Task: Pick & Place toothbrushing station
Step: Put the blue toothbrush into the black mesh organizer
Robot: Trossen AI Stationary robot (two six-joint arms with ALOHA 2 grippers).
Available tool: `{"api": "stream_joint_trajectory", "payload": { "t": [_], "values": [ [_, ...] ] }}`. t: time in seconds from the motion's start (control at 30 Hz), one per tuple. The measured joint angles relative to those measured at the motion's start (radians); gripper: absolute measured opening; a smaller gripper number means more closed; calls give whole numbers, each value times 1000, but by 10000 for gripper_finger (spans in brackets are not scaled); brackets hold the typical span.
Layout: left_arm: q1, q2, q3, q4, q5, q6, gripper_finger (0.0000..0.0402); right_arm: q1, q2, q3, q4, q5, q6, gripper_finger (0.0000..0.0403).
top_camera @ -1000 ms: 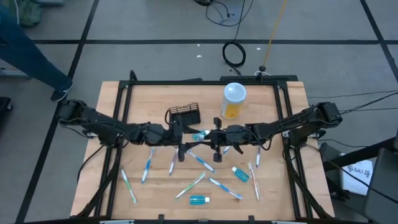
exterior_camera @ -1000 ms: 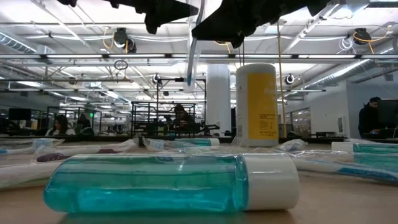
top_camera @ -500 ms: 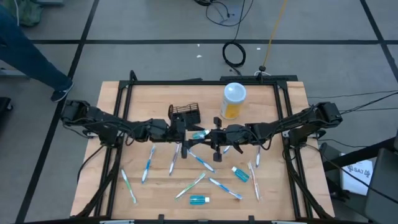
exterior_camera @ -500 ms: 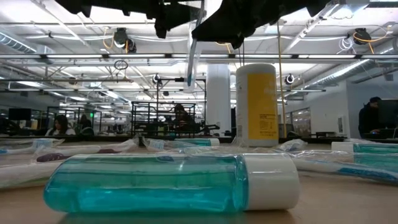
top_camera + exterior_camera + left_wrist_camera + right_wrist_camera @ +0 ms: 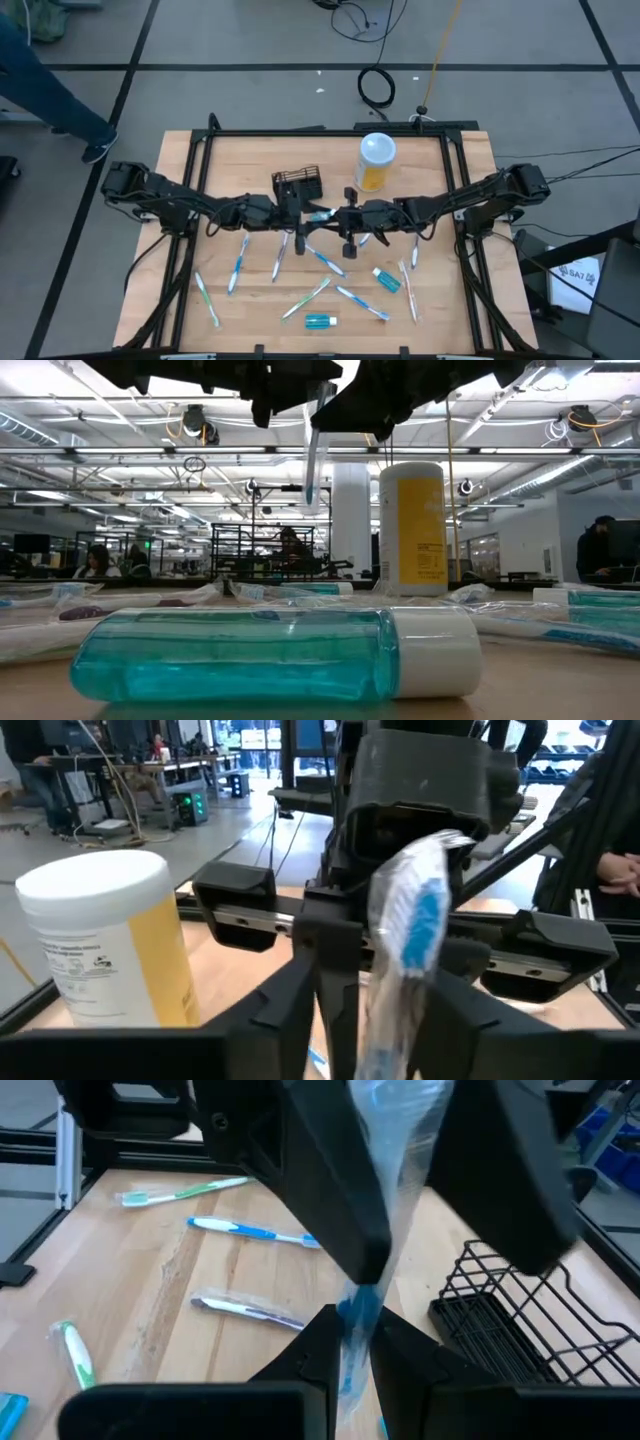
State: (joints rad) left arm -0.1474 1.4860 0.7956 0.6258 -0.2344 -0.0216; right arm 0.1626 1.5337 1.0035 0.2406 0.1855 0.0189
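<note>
A toothbrush in a clear wrapper (image 5: 320, 215) hangs upright above the table's middle, between my two grippers. My left gripper (image 5: 305, 215) comes at it from the table's left and my right gripper (image 5: 337, 217) from the right; only the right is shut on it. In the low view the toothbrush (image 5: 312, 450) points down below both grippers. The toothbrushing station, a small black wire rack (image 5: 297, 184), stands on the table just beyond the grippers and shows in the right wrist view (image 5: 520, 1330). Nothing touches it. My left gripper has its two fingers (image 5: 335, 1190) either side of the wrapper's upper part (image 5: 400, 970), not yet closed on it. The fingers come level from the table's left and lie across the toothbrush. The toothbrush stays upright, clear of the table. My right gripper pinches the toothbrush's blue-and-clear upper part (image 5: 352, 1315) between its two fingers. It comes from the table's right, slanting slightly down, with the fingers across the toothbrush. The toothbrush's lower end (image 5: 306, 485) hangs free below.
A white-lidded container with a yellow label stands at the far middle. Several loose toothbrushes (image 5: 238, 265) (image 5: 322, 258) and two small teal bottles (image 5: 386, 279) (image 5: 320, 321) lie on the near half. A person's leg (image 5: 50, 90) shows beyond the table's far left corner.
My left gripper has gone toward the table's right and a little down, up to the toothbrush that my right gripper holds; its fingers are now closing around the wrapper. The right gripper and the toothbrush have kept still.
</note>
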Motion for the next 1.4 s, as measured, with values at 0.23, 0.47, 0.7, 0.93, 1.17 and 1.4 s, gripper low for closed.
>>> {"api": "stream_joint_trajectory", "payload": {
  "t": [0.23, 0.47, 0.7, 0.93, 1.17, 1.4],
  "values": [
    [1, 0, 0, -25, 27, -7, 48, -1, 0, 0, -3, 8, -1, 36],
    [4, 0, 0, -36, 22, 12, 17, -13, 0, 0, -29, 0, 21, 56],
    [3, 0, 0, -95, -31, -29, 25, -12, 0, 0, -48, 1, 52, 120],
    [3, -42, 0, -133, -81, -90, 19, -9, 0, 0, -109, -4, 76, 154],
    [-1, -190, 0, -300, -305, -86, 7, -12, 0, 0, -147, -4, 118, 154],
    [7, -338, 0, -442, -627, -27, 15, -12, 0, 0, -148, -4, 123, 157]
  ]
}}
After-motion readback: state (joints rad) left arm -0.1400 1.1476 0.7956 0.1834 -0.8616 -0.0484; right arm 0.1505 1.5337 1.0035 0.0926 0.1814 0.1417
